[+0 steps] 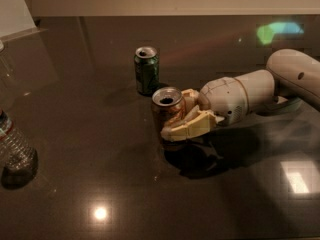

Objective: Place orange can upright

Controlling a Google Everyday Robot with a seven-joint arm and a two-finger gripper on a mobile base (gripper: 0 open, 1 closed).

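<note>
The orange can (167, 111) stands upright near the middle of the dark table (100, 174), silver top with its opening facing up. My gripper (181, 115) reaches in from the right and its cream fingers (187, 128) are shut around the can's right side. The can's base sits at or just above the table; I cannot tell if it touches.
A green can (146, 70) stands upright just behind and left of the orange can. A clear plastic water bottle (14, 146) stands at the left edge. A white sheet (15, 11) lies at the back left corner. My arm (260, 91) spans the right side.
</note>
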